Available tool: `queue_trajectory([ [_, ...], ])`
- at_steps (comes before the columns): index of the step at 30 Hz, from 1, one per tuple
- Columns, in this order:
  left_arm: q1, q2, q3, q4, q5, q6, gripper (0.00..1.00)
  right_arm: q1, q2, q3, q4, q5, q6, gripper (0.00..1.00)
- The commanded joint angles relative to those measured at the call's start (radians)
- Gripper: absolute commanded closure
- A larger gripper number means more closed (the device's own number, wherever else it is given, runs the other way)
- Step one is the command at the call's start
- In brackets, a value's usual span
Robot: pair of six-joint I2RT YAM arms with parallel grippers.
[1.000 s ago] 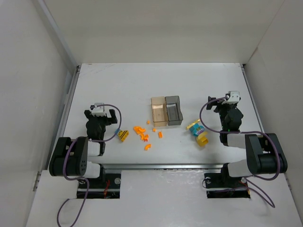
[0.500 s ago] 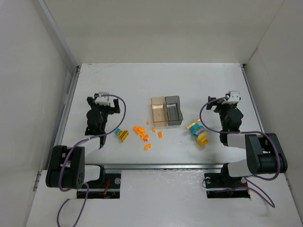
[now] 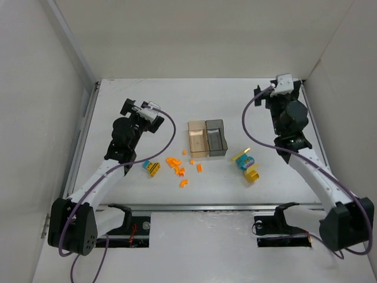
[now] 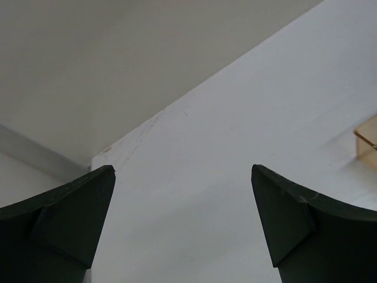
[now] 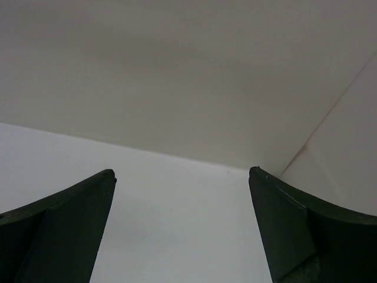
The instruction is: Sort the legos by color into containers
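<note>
Top external: amber bin (image 3: pixel 198 139) sits mid-table, with the grey bin (image 3: pixel 217 137) touching its right side. Orange legos (image 3: pixel 177 166) lie scattered on the table (image 3: pixel 177 100) just near-left of the amber bin. Further left of it is a striped yellow brick (image 3: pixel 154 170) with a teal brick (image 3: pixel 145 164) beside it. A yellow-and-teal clump (image 3: pixel 244 160) lies right of the amber bin, beyond the grey one. My left gripper (image 3: pixel 136 111) hovers well left of the amber bin. My right gripper (image 3: pixel 277 94) is well right of it and farther back. Left wrist: my fingers (image 4: pixel 70 206) are spread wide, released, and the amber bin's corner shows at the right edge. Right wrist: fingers (image 5: pixel 65 212) spread wide, released.
</note>
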State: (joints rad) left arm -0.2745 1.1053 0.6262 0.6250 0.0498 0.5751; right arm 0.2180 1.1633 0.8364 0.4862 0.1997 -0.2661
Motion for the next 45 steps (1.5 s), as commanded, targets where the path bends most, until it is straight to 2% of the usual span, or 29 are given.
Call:
queue_trajectory([
  [1, -0.015, -0.007, 0.055, -0.146, 0.131, -0.077, 0.0, 0.104, -0.073, 0.13, -0.175, 0.151, -0.395, 0.0],
  [3, -0.015, -0.007, 0.055, -0.189, 0.174, -0.124, 0.0, 0.147, -0.073, 0.205, -0.175, 0.233, -0.462, 0.0],
  [5, -0.015, -0.016, 0.055, -0.215, 0.264, -0.124, 0.0, 0.147, -0.039, 0.297, -0.211, 0.346, -0.255, 0.0],
  [6, -0.025, -0.016, 0.041, -0.215, 0.284, -0.124, 0.0, 0.147, -0.022, 0.355, -0.292, 0.536, -0.084, 0.0],
  [7, -0.025, -0.016, 0.041, -0.215, 0.313, -0.124, 0.0, 0.121, 0.005, 0.486, -0.434, 0.514, 0.168, 0.0],
  [9, -0.034, -0.027, 0.027, -0.225, 0.341, -0.124, 0.0, 0.069, 0.018, 0.549, -0.727, 0.23, 0.261, 0.0],
  [11, -0.034, -0.027, 0.027, -0.234, 0.361, -0.115, 0.0, 0.069, 0.05, 0.549, -0.837, 0.195, 0.405, 0.0],
  [12, -0.034, -0.027, 0.027, -0.234, 0.361, -0.126, 0.0, 0.069, 0.067, 0.534, -0.96, 0.195, 0.459, 0.06],
  [13, -0.043, -0.027, 0.027, -0.234, 0.361, -0.135, 0.0, 0.069, 0.109, 0.511, -1.024, 0.182, 0.547, 0.1],
  [15, -0.043, -0.027, 0.027, -0.234, 0.373, -0.135, 0.0, 0.069, 0.15, 0.481, -1.13, 0.158, 0.602, 0.16],
  [17, -0.052, -0.027, 0.027, -0.234, 0.393, -0.135, 0.0, 0.069, 0.173, 0.399, -1.18, 0.051, 0.617, 0.15],
  [18, -0.052, -0.027, 0.036, -0.234, 0.425, -0.135, 0.0, 0.069, 0.173, 0.371, -1.18, 0.002, 0.617, 0.03],
  [19, -0.052, -0.015, 0.036, -0.234, 0.447, -0.135, 0.0, 0.069, 0.183, 0.35, -1.199, -0.037, 0.617, 0.0],
  [23, -0.052, 0.031, 0.056, -0.225, 0.532, -0.115, 0.0, 0.087, 0.205, 0.306, -1.233, -0.059, 0.617, 0.0],
  [27, -0.078, 0.056, 0.07, -0.225, 0.532, -0.115, 0.0, 0.147, 0.196, 0.279, -1.233, -0.068, 0.627, 0.0],
  [34, -0.107, 0.107, 0.112, -0.232, 0.553, -0.118, 0.0, 0.25, 0.292, 0.26, -1.278, -0.027, 0.627, 0.0],
  [45, -0.117, 0.116, 0.13, -0.223, 0.562, -0.136, 0.0, 0.27, 0.331, 0.23, -1.316, 0.007, 0.656, 0.0],
])
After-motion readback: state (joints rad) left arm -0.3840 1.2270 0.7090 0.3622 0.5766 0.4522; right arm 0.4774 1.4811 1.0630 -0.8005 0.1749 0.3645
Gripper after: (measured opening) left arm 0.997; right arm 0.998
